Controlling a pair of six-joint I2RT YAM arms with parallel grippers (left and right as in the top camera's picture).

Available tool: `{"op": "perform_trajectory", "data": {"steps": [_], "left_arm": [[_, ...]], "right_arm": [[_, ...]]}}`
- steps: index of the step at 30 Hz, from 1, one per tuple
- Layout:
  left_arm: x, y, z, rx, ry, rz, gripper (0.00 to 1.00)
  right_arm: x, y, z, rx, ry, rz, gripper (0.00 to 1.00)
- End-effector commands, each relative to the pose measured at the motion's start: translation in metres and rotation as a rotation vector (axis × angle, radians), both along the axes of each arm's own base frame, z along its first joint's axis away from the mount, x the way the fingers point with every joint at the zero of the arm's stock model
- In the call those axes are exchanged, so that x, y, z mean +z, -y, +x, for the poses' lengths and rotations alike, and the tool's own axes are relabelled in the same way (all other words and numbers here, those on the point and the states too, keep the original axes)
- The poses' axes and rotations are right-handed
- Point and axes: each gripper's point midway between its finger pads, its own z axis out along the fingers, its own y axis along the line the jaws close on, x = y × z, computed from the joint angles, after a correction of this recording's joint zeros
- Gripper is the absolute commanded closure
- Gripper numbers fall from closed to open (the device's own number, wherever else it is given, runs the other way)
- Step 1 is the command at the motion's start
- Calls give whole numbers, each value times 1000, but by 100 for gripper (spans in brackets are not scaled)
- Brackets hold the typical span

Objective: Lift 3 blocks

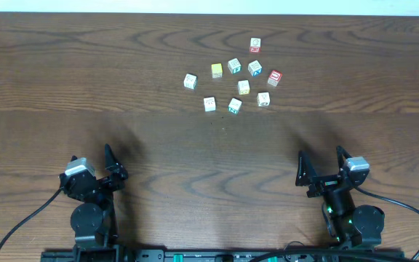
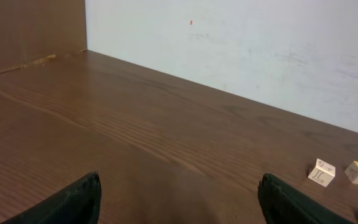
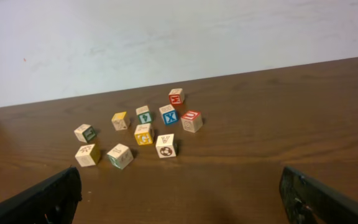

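Observation:
Several small wooden blocks lie loose in a cluster at the far middle of the table. One block is red-faced with a white mark. Cream-faced blocks lie around it: one at the cluster's left edge, one on its near side, and one with a dark round mark. My left gripper is open at the near left, far from the blocks. My right gripper is open at the near right, facing the cluster, with nothing between its fingers.
In the same cluster are two yellow-faced cubes, a blue-marked cube, a cube with teal-green sides and a far cube with a red side. A white wall rises behind the table's far edge.

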Motion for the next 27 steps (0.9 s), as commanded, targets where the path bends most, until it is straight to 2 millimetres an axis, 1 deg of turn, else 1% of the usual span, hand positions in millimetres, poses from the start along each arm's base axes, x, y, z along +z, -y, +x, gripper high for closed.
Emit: {"op": "perform_trajectory", "data": {"steps": [1, 8, 11, 15, 18, 21, 22, 24, 27], "left_arm": [[-20, -1, -1, 4, -66, 10, 19], [-20, -1, -1, 4, -66, 10, 19], [-20, -1, -1, 4, -66, 10, 19], [-20, -1, -1, 4, -66, 10, 19], [-20, -1, -1, 4, -66, 10, 19], [-20, -1, -1, 4, -66, 10, 19], [-20, -1, -1, 4, -66, 10, 19], [-20, -1, -1, 4, -66, 10, 19], [-20, -1, -1, 4, -66, 10, 19]], "right_arm": [[-2, -1, 0, 4, -11, 11, 1], [12, 7, 2, -43, 48, 8, 1], [11, -8, -1, 43, 34, 27, 1], [18, -21, -6, 125, 60, 1, 1], [13, -24, -8, 148, 43, -39, 1], [-4, -24, -9, 150, -31, -90, 1], [-6, -23, -9, 148, -49, -98, 1], [-1, -22, -8, 144, -49, -103, 1], [15, -19, -4, 127, -41, -114, 1]]}}
